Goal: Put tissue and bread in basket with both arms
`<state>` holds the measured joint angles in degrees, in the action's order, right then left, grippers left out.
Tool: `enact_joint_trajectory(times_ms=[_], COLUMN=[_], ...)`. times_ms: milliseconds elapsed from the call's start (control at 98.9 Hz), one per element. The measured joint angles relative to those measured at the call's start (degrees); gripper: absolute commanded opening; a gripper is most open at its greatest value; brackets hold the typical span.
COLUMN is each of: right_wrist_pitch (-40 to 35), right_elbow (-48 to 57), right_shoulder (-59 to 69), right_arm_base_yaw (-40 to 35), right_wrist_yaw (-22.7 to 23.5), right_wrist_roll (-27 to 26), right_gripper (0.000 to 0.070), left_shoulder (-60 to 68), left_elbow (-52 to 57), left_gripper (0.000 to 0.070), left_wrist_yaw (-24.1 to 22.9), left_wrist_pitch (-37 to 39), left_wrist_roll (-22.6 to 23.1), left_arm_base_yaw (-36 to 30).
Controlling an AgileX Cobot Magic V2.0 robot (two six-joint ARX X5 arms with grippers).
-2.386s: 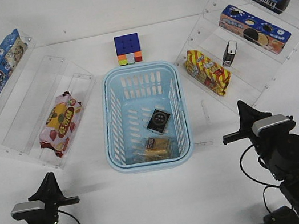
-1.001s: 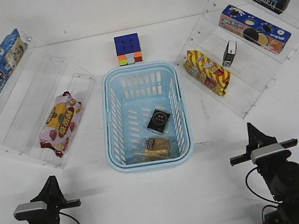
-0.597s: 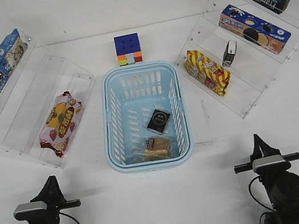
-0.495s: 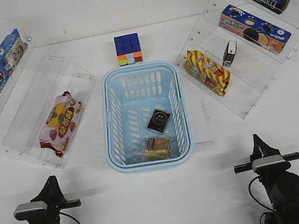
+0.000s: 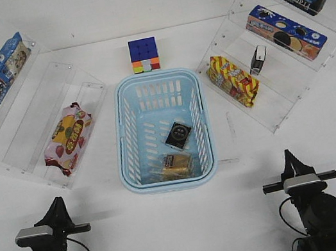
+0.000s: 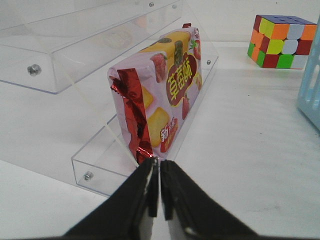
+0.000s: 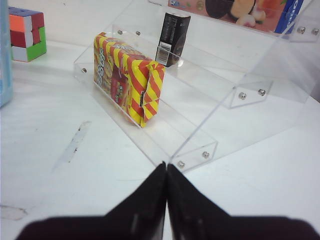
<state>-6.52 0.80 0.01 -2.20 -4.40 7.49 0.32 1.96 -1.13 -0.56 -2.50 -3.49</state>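
Note:
The light-blue basket [image 5: 127, 152] stands in the middle of the table. The tissue pack [image 5: 178, 135], black with a pale oval mark, lies inside it. The wrapped golden-brown bread [image 5: 176, 166] lies inside too, nearer the front wall. My left gripper [image 5: 58, 210] sits low at the front left, shut and empty; in the left wrist view [image 6: 159, 165] its jaws are closed just short of a pink snack bag. My right gripper [image 5: 288, 163] sits low at the front right, shut and empty; in the right wrist view [image 7: 166, 167] it points at the clear shelf corner.
A colour cube [image 5: 144, 55] stands behind the basket. Clear stepped shelves flank it: the left holds a pink strawberry snack bag [image 5: 67, 138] and boxes, the right holds a red-and-yellow snack bag [image 5: 233, 80], a twin black-and-white pack [image 5: 258, 59] and cookie boxes.
My right arm has drawn back and lowered to the front right edge, then stopped. The left arm, basket, tissue and bread have not moved.

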Motion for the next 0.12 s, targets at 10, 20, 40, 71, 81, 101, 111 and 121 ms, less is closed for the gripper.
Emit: enact_joint_trajectory(times_ms=[10,20,40,71,81,101,111,121], right_wrist_pitch=[0.0,0.0,0.0,0.0,0.0,0.0,0.0,0.0], right_elbow=[0.0,0.0,0.0,0.0,0.02,0.02,0.02,0.0], right_shoulder=[0.0,0.0,0.0,0.0,0.0,0.0,0.0,0.0], right_arm_base_yaw=[0.0,0.0,0.0,0.0,0.0,0.0,0.0,0.0], right_wrist_yaw=[0.0,0.0,0.0,0.0,0.0,-0.02,0.0,0.0], right_wrist_roll=[0.0,0.0,0.0,0.0,0.0,0.0,0.0,0.0], right_gripper=[0.0,0.0,0.0,0.0,0.0,0.0,0.0,0.0], left_shoulder=[0.0,0.0,0.0,0.0,0.0,0.0,0.0,0.0], left_elbow=[0.0,0.0,0.0,0.0,0.0,0.0,0.0,0.0], left_gripper=[0.0001,0.0001,0.0001,0.0001,0.0001,0.0001,0.0001,0.0001], left_wrist_yaw=[0.0,-0.02,-0.02,-0.02,-0.02,0.0,0.0,0.0], left_wrist_pitch=[0.0,0.0,0.0,0.0,0.0,0.0,0.0,0.0], left_wrist_roll=[0.0,0.0,0.0,0.0,0.0,0.0,0.0,0.0], left_arm_base_yaw=[0.0,0.0,0.0,0.0,0.0,0.0,0.0,0.0])
